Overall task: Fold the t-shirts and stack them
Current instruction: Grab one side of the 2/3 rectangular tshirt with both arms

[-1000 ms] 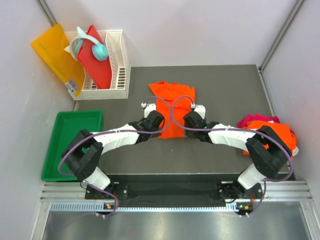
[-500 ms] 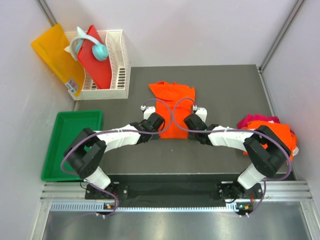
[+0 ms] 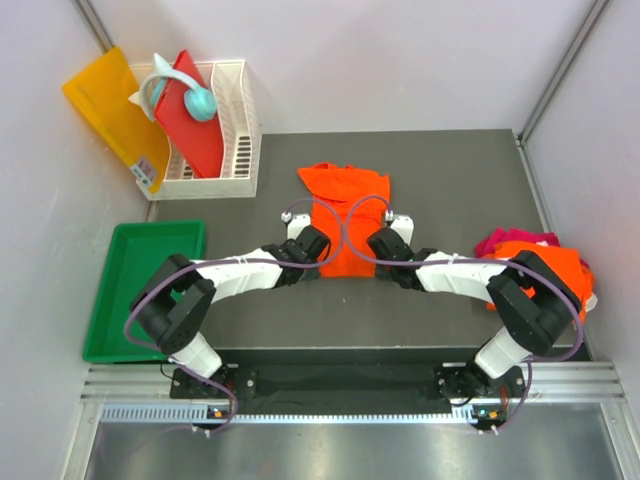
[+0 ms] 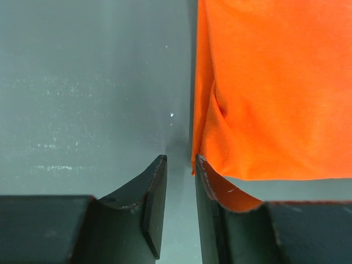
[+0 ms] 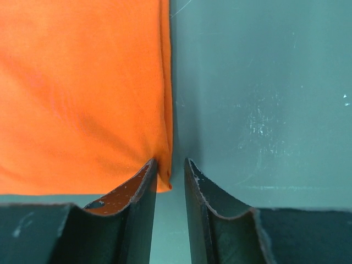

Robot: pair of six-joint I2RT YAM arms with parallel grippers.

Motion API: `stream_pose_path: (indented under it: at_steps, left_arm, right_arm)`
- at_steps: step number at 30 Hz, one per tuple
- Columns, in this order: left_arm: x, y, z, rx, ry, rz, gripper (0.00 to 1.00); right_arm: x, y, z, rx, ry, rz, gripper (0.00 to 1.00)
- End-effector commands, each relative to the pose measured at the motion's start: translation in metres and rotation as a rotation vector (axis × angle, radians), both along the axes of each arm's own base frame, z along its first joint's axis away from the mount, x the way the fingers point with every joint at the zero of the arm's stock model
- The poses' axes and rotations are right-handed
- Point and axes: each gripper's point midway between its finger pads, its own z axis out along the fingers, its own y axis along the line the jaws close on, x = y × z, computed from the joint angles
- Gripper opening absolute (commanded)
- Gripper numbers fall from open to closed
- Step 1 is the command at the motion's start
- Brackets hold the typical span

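Nearest, the two arms bent inward from the near edge of the dark grey table (image 3: pixel 460 170) toward its middle. The left gripper (image 4: pixel 180 160) was down at the near left corner of a folded orange t-shirt (image 3: pixel 340 182). Its fingers stood a narrow slit apart with bare table showing between them. The cloth's corner touched the tip of the shirt-side finger (image 4: pixel 208 220) without lying in the gap.

The right gripper (image 5: pixel 170 163) mirrored it at the near right corner, its fingers likewise a slim gap apart. There the folded edge just reached past the shirt-side finger (image 5: pixel 144 220) into the slit, and the other finger was clear of the cloth. Neither pair could be seen pinching the fabric.

The folded shirt lay flat in the middle of the table as a tall, narrow shape, its wider end farthest from the arms. At the table's right edge, beside the right arm's elbow, a loose orange t-shirt (image 3: pixel 565 265) sat bunched with a magenta-pink t-shirt (image 3: pixel 512 238) showing at its far left side.

Left of the table sat a green tray (image 3: pixel 125 270). Farther back, at the far left corner, a white slotted rack (image 3: pixel 240 120) held a red board (image 3: pixel 190 130) with teal headphones (image 3: pixel 195 98) resting on it. A yellow-orange sheet (image 3: pixel 100 105) leaned just beside the rack.
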Motion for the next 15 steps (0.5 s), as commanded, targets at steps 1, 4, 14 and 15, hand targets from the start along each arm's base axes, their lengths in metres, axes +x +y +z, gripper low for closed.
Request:
stream_pose_path:
  at_steps: [1,4,14,15]
  left_arm:
    - [0.015,-0.016,0.029,-0.092,-0.071,0.004,0.33]
    - [0.016,-0.019,0.031,-0.101,-0.069,-0.002,0.33]
    - [0.021,-0.019,0.069,-0.128,-0.141,-0.014,0.33]
    - [0.020,-0.018,0.067,-0.120,-0.133,-0.014,0.33]
  right_arm:
    - [-0.029,-0.014,-0.028,-0.084,0.125,0.040,0.28]
    - [-0.030,-0.013,-0.030,-0.085,0.130,0.043,0.28]
    - [-0.029,-0.007,-0.031,-0.084,0.132,0.045,0.28]
    - [-0.028,-0.005,-0.031,-0.081,0.130,0.045,0.28]
